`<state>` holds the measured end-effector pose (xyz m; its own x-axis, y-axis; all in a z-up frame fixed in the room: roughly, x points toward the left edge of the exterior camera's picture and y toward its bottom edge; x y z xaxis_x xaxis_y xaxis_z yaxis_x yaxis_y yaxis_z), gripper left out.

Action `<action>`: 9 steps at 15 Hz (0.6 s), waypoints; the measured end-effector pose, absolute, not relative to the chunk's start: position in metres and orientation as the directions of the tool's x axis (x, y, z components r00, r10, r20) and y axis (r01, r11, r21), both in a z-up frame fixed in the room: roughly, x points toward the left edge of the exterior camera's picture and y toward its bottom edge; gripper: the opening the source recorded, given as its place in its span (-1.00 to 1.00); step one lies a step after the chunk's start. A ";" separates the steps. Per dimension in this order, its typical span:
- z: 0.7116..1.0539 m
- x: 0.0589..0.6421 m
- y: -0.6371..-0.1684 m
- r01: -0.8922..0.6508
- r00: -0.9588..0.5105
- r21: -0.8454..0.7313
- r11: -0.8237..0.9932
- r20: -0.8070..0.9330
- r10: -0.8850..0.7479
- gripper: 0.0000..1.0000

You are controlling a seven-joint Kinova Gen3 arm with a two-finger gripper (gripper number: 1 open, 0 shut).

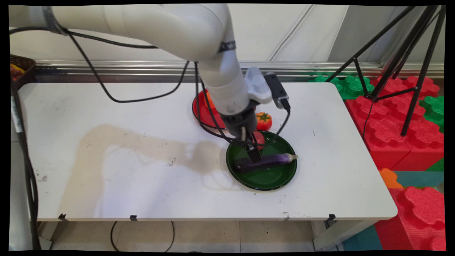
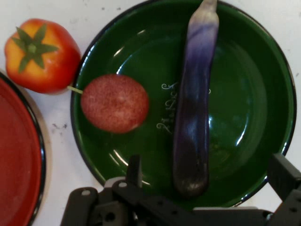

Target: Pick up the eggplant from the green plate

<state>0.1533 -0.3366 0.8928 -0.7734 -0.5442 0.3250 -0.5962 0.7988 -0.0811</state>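
Down on the green plate (image 1: 270, 179) lies a long toy eggplant (image 1: 265, 161), glossy dark purple at its fat rounded end, fading to pale violet and then to a whitish tip at the thin end; in the hand view it (image 2: 193, 117) runs lengthwise across the middle of that plate (image 2: 263, 94), with faint white script on the plate's floor just beside it. On the same plate, near its rim and apart from the eggplant, sits a round speckled red fruit (image 2: 114, 103) with a thin stem. Off the plate, touching or nearly touching its rim on the table (image 1: 124, 149), stands a red and yellow tomato (image 2: 41, 56) with a green star-shaped calyx, and beyond it the edge of a red plate (image 2: 19, 165) shows. The white arm reaches in from the upper left, bends at a wide elbow and points its wrist steeply down over the green plate, black cables looping about it. Its claw (image 1: 251, 149) hangs spread wide above the eggplant's fat end, grasping nothing; the fingertips do not touch the eggplant.
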 end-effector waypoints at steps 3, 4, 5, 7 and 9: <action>0.874 0.139 -0.344 -0.611 -0.770 -0.072 0.788 0.283 -0.571 1.00; 0.871 0.137 -0.345 -0.614 -0.769 -0.070 0.786 0.275 -0.576 1.00; 0.864 0.132 -0.348 -0.619 -0.767 -0.066 0.782 0.261 -0.585 1.00; 0.853 0.126 -0.353 -0.627 -0.764 -0.061 0.776 0.243 -0.598 1.00; 0.845 0.122 -0.356 -0.633 -0.761 -0.058 0.772 0.230 -0.607 1.00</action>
<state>0.1224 -0.3565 0.8445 -0.7606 -0.6071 0.2299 -0.6335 0.7715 -0.0585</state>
